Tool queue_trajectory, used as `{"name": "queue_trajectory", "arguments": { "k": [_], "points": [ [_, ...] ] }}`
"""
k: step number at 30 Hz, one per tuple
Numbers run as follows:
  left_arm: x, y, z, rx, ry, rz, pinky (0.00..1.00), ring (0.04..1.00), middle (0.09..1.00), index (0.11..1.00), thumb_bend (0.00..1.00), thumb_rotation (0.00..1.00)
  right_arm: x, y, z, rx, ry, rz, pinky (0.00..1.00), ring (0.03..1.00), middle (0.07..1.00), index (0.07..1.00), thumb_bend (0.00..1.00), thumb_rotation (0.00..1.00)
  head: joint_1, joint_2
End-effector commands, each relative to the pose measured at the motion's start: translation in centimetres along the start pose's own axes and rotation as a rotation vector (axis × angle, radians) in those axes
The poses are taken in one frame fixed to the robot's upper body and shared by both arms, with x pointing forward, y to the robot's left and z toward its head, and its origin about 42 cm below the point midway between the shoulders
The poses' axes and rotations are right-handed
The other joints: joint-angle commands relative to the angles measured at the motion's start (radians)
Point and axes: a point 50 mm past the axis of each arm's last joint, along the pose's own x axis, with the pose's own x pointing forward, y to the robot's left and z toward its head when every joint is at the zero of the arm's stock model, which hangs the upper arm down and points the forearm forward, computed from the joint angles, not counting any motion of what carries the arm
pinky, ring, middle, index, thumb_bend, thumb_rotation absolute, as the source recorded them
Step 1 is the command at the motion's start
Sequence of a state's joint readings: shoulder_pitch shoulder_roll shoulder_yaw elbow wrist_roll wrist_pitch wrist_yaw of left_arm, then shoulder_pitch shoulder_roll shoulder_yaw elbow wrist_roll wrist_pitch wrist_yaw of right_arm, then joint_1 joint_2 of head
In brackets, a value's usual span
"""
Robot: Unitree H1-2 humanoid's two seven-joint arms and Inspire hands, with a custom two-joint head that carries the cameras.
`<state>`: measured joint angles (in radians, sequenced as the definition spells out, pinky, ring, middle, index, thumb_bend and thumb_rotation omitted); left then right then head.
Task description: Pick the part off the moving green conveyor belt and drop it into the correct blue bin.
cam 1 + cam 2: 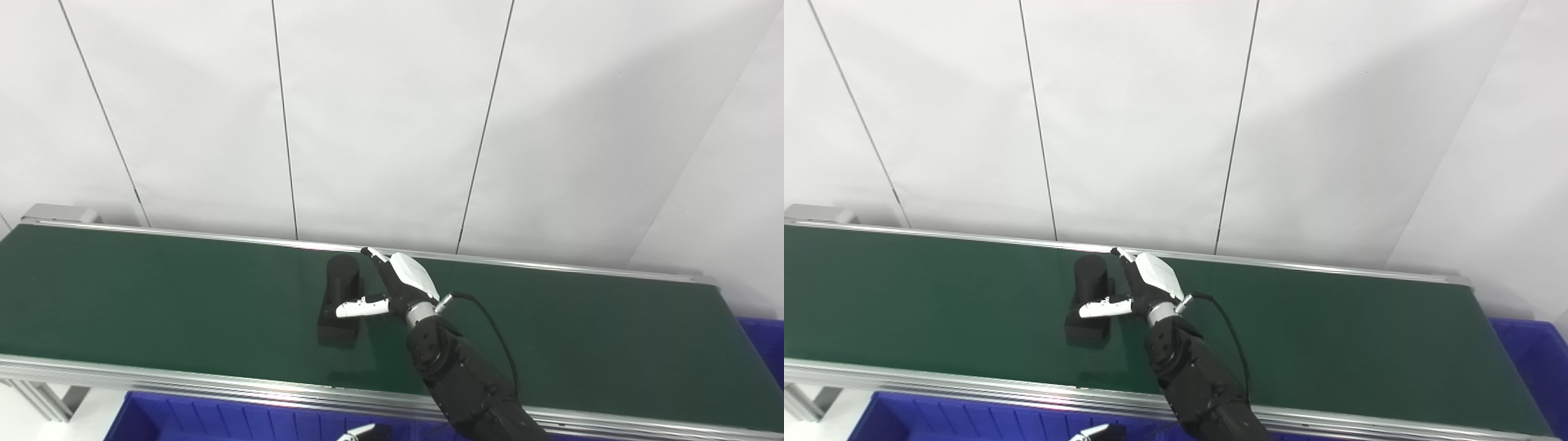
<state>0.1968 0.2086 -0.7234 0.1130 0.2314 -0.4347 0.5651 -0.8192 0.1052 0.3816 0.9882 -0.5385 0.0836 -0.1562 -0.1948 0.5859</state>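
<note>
1. Seen from above: green conveyor belt running left to right between aluminium rails, white panelled wall behind.
2. Near mid-belt, closer to the far rail: black part, a short upright cylinder at the far end of a blocky base, resting on the belt.
3. Reaching over the near rail from the lower right: right hand, black and white, on a black forearm with a looping cable.
4. Spread and holding nothing: fingers stretched toward the far rail just right of the part's cylinder, white thumb lying across the front of the part's base; contact impossible to confirm.
5. Below the near rail: blue bin with ribbed wall; a second blue bin at the belt's right end.
6. Barely in view at the bottom edge over the near bin: left hand, only a white tip showing, fingers' state impossible to tell.
</note>
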Motion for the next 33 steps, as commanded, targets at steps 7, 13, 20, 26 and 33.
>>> {"name": "queue_trajectory", "arguments": {
  "k": [7,13,20,26,33],
  "points": [
    [0.2,-0.4,1.7,-0.021,-0.090,0.008,0.69,0.747,0.748,0.736,0.90,1.00,1.2,-0.6,3.3,0.033,-0.128,-0.053,0.81,0.877,0.914,0.912,0.98,0.37,0.010,0.012],
    [0.0,-0.5,2.1,-0.024,-0.099,-0.004,0.68,0.745,0.749,0.738,0.90,1.00,0.8,0.8,2.6,0.152,-0.125,-0.096,0.69,0.798,0.849,0.841,0.85,0.18,0.013,0.023],
    [-0.2,-0.4,2.4,-0.027,-0.101,-0.009,0.66,0.737,0.751,0.741,0.89,1.00,0.5,1.6,1.8,0.287,-0.085,-0.191,0.54,0.438,0.517,0.556,0.52,0.00,0.011,0.028],
    [0.0,-0.6,2.6,-0.042,-0.098,0.012,0.66,0.736,0.744,0.737,0.91,1.00,0.4,1.6,1.3,0.315,-0.027,-0.242,0.35,0.413,0.519,0.502,0.51,0.00,0.003,0.034],
    [0.3,-0.3,2.5,-0.047,-0.094,0.013,0.67,0.744,0.747,0.739,0.91,1.00,0.2,1.5,0.6,0.332,-0.008,-0.303,0.33,0.387,0.477,0.530,0.51,0.00,-0.002,0.038]
  ]
}}
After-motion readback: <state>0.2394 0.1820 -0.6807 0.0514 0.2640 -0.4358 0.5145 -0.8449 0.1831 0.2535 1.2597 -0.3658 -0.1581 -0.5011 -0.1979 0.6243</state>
